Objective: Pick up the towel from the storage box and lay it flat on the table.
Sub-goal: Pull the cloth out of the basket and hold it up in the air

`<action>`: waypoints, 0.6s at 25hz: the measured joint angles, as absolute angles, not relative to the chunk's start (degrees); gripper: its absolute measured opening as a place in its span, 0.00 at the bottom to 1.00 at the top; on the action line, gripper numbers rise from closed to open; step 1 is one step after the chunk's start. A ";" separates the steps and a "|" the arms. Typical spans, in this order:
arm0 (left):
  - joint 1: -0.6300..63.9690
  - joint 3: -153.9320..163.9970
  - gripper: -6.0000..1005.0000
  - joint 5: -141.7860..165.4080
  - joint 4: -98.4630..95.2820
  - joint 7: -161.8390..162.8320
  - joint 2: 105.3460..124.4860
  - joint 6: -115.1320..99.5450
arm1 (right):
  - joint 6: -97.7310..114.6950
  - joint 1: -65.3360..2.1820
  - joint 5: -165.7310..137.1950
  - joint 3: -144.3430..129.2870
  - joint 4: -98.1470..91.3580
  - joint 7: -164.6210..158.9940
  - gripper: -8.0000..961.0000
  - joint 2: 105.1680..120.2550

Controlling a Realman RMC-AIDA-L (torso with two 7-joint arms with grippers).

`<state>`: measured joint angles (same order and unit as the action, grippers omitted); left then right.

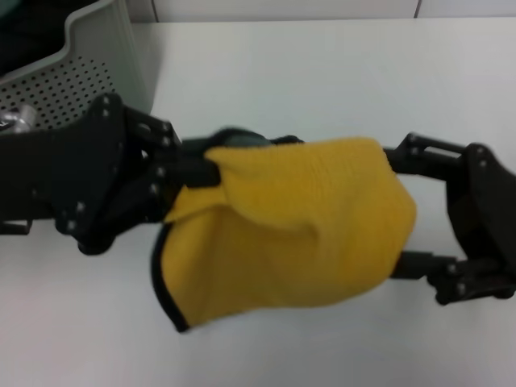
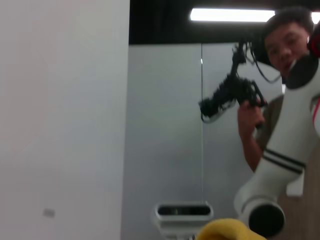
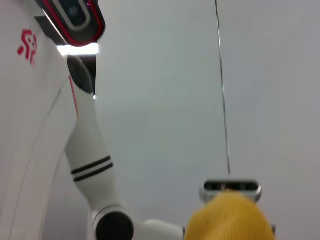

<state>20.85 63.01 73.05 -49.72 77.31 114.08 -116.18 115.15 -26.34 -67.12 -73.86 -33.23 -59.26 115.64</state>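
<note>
Towel point(image 1: 298, 234) is out of the storage box point(image 1: 89, 60), held up above the table point(image 1: 339, 72) between both grippers, well clear of the box. Left gripper point(image 1: 205, 171) is clamped on the towel's corner nearest the box, fingers pinched tight on a fold. Right gripper point(image 1: 395, 210) is at the towel's far side from the box; cloth drapes over its fingertips, but it's wide open. Towel sags bunched between them, black-stitched edge hanging lowest
</note>
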 joint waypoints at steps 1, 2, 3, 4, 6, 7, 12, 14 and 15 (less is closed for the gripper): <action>20.91 63.07 0.06 73.72 -49.66 77.12 114.08 -116.19 | 115.43 -26.26 -67.12 -72.87 -33.20 -59.07 0.83 115.64; 21.02 63.20 0.06 74.80 -49.64 77.00 114.11 -116.19 | 115.41 -26.23 -67.10 -72.36 -33.19 -58.96 0.83 115.66; 21.15 63.36 0.06 75.78 -49.64 76.93 114.22 -116.20 | 115.30 -26.24 -67.10 -72.06 -33.21 -58.91 0.83 115.70; 21.26 63.45 0.06 76.38 -49.66 76.90 114.30 -116.21 | 115.10 -26.24 -67.09 -71.81 -33.30 -58.89 0.83 115.73; 21.78 63.72 0.06 77.87 -49.72 76.88 114.46 -116.25 | 114.80 -26.38 -67.08 -71.19 -33.35 -58.76 0.83 115.72; 22.01 63.97 0.06 78.24 -49.72 76.84 114.50 -116.27 | 114.45 -26.49 -67.07 -70.81 -33.36 -58.68 0.83 115.72; 22.48 66.45 0.06 77.73 -50.14 74.84 114.21 -116.51 | 112.84 -26.84 -67.74 -70.47 -33.14 -58.63 0.83 115.51; 22.51 66.68 0.06 76.21 -50.57 74.11 113.85 -116.57 | 112.80 -26.54 -68.19 -70.38 -32.88 -58.62 0.83 115.14; 22.51 66.68 0.06 75.04 -50.95 73.96 113.57 -116.60 | 112.78 -26.33 -68.57 -70.29 -32.83 -58.62 0.80 114.96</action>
